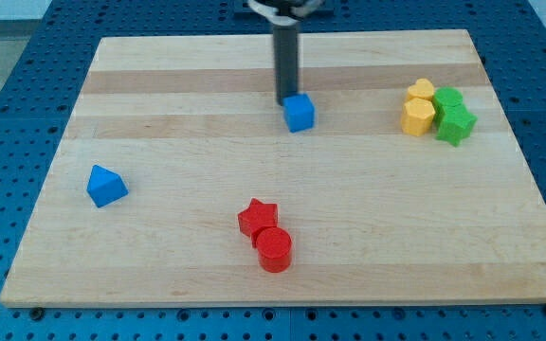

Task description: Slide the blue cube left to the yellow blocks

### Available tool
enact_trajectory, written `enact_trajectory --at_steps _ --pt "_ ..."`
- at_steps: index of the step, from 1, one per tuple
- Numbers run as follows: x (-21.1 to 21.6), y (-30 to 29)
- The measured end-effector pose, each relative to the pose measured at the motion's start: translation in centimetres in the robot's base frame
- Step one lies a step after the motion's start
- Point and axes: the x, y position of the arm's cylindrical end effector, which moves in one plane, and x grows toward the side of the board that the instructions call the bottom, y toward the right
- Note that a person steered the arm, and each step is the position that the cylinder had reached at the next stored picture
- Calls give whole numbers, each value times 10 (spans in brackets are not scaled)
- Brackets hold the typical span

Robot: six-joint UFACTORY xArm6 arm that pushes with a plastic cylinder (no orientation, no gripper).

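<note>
The blue cube (300, 113) sits a little above the middle of the wooden board (159, 152). My tip (285, 101) is the lower end of a dark rod coming down from the view's top; it stands just at the cube's upper left, touching or nearly touching it. Two yellow blocks lie at the view's right: a yellow heart-like block (421, 91) and a yellow hexagon (417, 117) below it. They are well to the right of the blue cube.
Two green blocks (453, 114) sit against the yellow ones on their right. A blue triangular block (106, 186) lies at the left. A red star (258, 217) and a red cylinder (274, 250) touch near the bottom centre. The board rests on a blue perforated table (8, 76).
</note>
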Motion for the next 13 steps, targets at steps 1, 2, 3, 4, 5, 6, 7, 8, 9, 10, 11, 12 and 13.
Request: enact_trajectory --at_steps 1,2,3,4,5,6,7,8,9,10,11,12,13 --pt "7 22" --pt "-17 9" --pt "-29 -28" --pt "-32 -56" --pt "3 -59" --pt "6 -59" --pt "48 -24" --pt "49 -21" --pt "49 -21" --pt "52 0" --pt "72 50" --pt "92 99" --pt "96 105"
